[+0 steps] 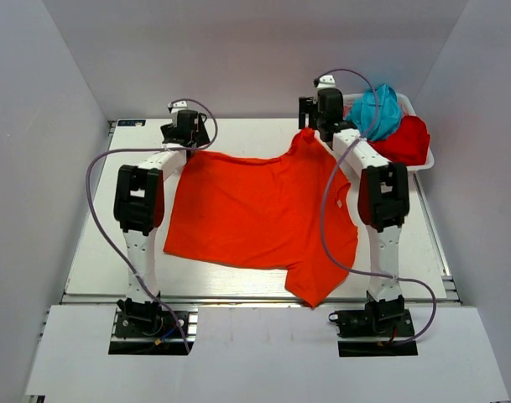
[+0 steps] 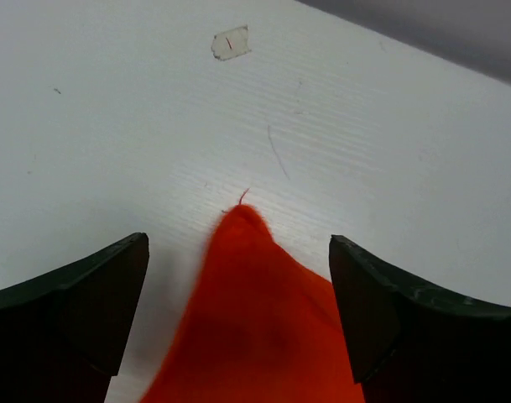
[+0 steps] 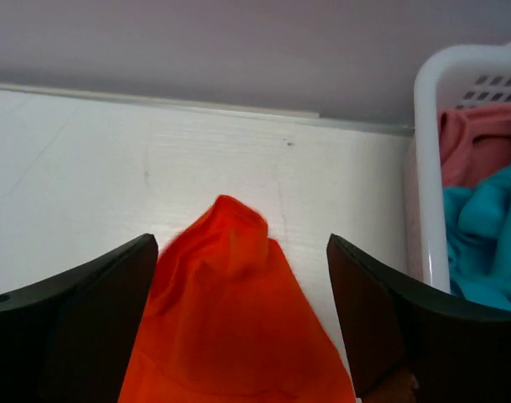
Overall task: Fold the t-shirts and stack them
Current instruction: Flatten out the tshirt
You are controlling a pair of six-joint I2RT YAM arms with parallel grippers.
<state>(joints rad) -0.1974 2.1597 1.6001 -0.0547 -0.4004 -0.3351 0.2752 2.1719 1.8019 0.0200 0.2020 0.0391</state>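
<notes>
The bright orange-red t-shirt [image 1: 255,210] lies spread on the white table. My left gripper [image 1: 188,138] is at its far left corner. In the left wrist view the gripper [image 2: 238,243] is open, and the shirt's corner [image 2: 247,319] lies on the table between the jaws, touching neither. My right gripper [image 1: 318,126] is at the far right corner. In the right wrist view it [image 3: 240,241] is open around a bunched corner [image 3: 230,311], unclamped. The teal-blue t-shirt [image 1: 377,109] and the deeper red t-shirt [image 1: 406,138] lie crumpled in the basket.
A white plastic basket [image 1: 427,159] stands at the far right of the table, and its rim [image 3: 427,168] is just right of my right gripper. Grey walls close in the table at the back and sides. A small tape patch [image 2: 230,42] sits beyond my left gripper.
</notes>
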